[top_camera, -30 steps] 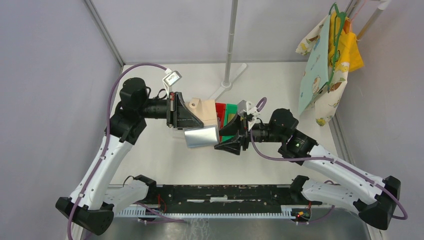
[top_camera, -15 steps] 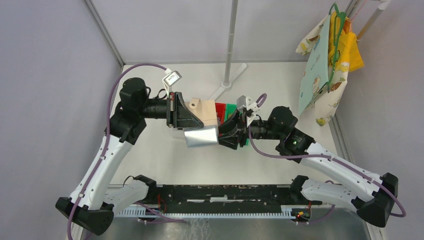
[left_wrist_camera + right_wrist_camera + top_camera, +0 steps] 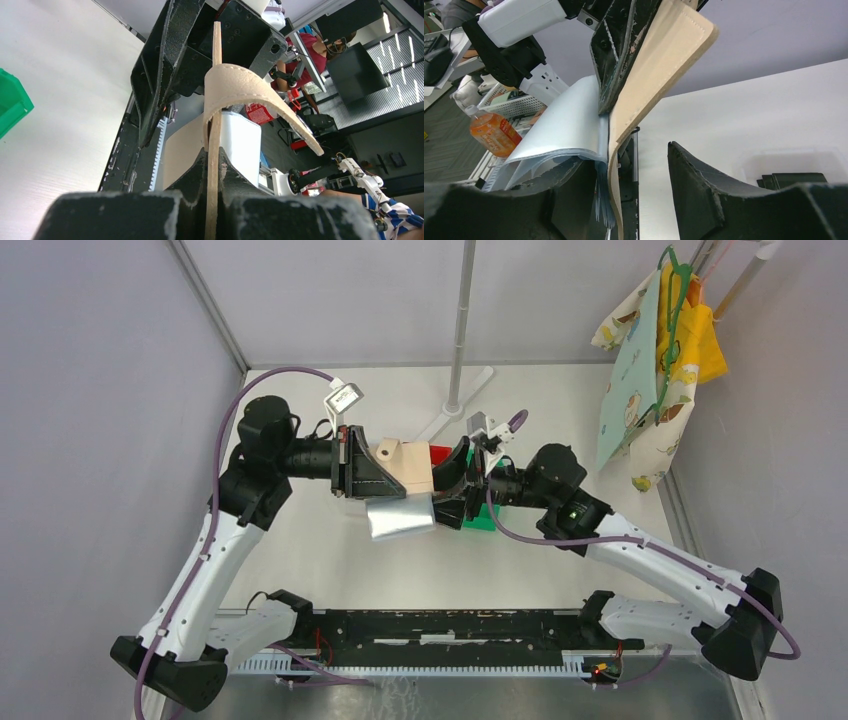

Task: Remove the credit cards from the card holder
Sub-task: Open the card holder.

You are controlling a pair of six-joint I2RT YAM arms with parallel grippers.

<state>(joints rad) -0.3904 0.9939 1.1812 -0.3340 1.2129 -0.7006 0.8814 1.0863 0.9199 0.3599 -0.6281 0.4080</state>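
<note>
Tan leather, the card holder (image 3: 408, 465) hangs above mid-table, its pale blue pockets (image 3: 400, 515) fanning toward 6 o'clock. My left gripper (image 3: 378, 475) is clamped on its edge from 9 o'clock. My right gripper (image 3: 456, 488), jaws apart, straddles it from 3 o'clock. Only the right wrist view shows the leather between those jaws; overhead hides it.

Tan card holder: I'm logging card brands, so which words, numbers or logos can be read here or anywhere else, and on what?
No text is readable in any view.
Tan soft fold-over card holder: no print shows.
Pale blue inner pockets: no print shows.
Small white tag: marking too small to read.
</note>
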